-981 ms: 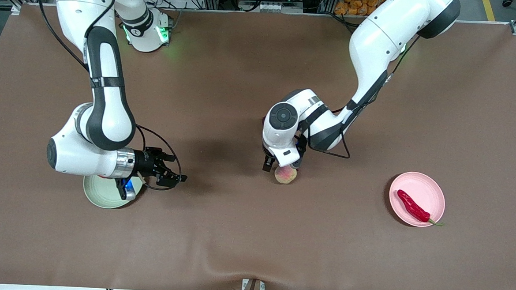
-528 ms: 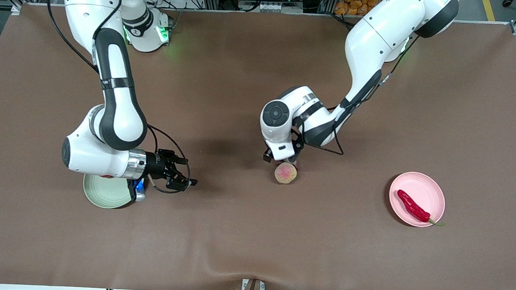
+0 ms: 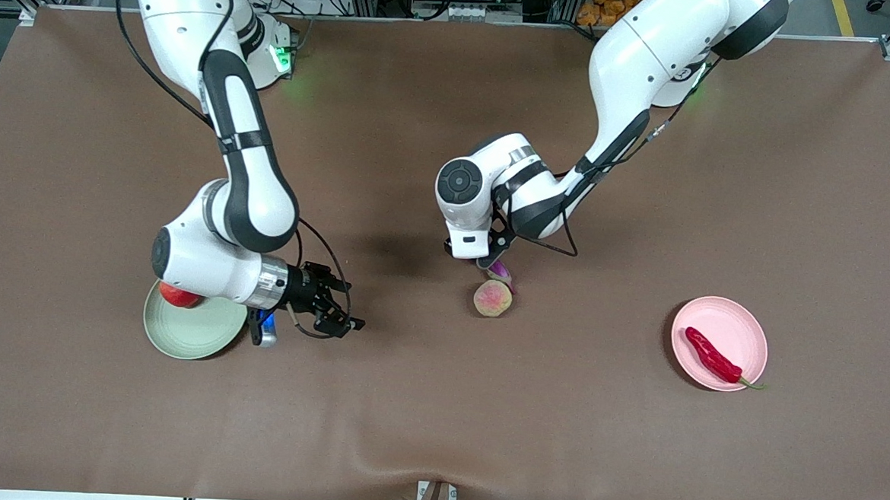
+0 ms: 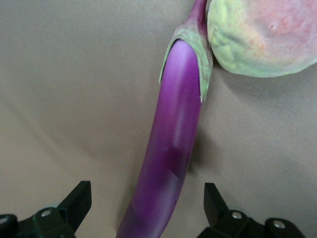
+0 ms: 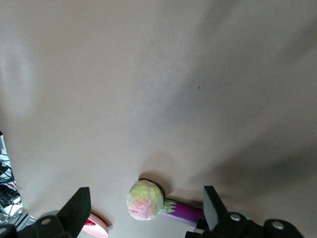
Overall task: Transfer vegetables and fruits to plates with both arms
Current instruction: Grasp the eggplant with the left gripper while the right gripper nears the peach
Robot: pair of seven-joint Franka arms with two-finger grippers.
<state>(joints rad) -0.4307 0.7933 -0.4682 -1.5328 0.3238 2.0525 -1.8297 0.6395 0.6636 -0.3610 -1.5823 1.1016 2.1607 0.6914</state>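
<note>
Right gripper (image 5: pixel 143 210) hangs high over bare brown table (image 5: pixel 158 89), its two black fingers (image 5: pixel 77 208) spread wide at the bottom of the frame with nothing between them. Low in the middle sits the peach (image 5: pixel 145 200), the purple eggplant (image 5: pixel 184 211) touching it. At bottom left, a sliver of pink plate (image 5: pixel 94 227).
</note>
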